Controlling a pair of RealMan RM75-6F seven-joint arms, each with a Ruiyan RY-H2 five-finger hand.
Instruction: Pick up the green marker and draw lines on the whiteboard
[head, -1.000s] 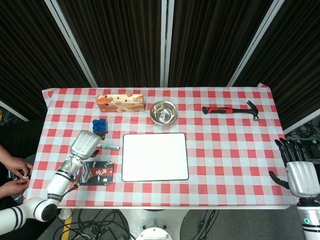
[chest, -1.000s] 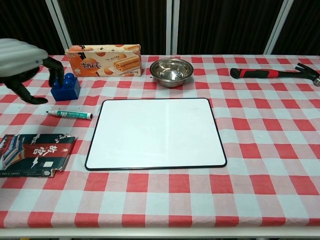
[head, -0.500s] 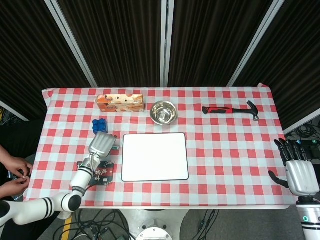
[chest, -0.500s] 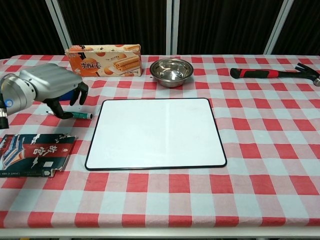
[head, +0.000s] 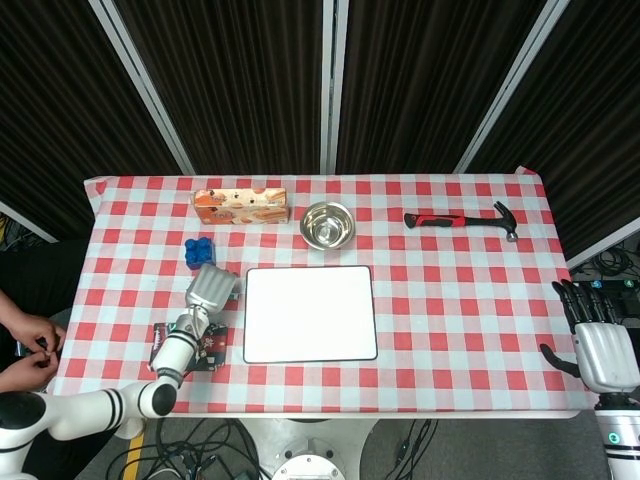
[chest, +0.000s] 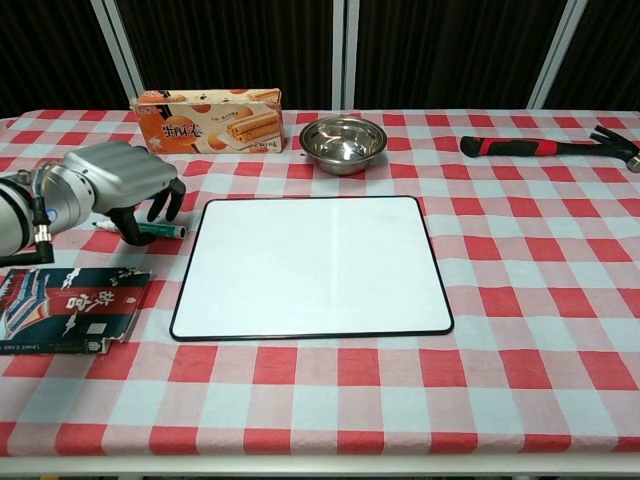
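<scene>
The green marker (chest: 163, 231) lies on the checked cloth just left of the whiteboard (chest: 312, 265); both its ends show in the chest view. My left hand (chest: 120, 180) hovers low over it, fingers curled down on either side of the barrel, and the marker still rests on the table. In the head view the left hand (head: 210, 288) covers the marker, beside the whiteboard (head: 310, 313). My right hand (head: 605, 350) hangs off the table's right edge with fingers spread and nothing in it.
A cookie box (chest: 208, 120), a steel bowl (chest: 343, 140) and a red-handled hammer (chest: 545, 147) line the back. A dark packet (chest: 70, 308) lies at the front left. A blue block (head: 197, 251) sits behind my left hand. A person's hands (head: 30, 345) show at the far left.
My left hand has swung right from the table's left side and come down over the marker, hiding the blue block in the chest view. The right hand has barely moved.
</scene>
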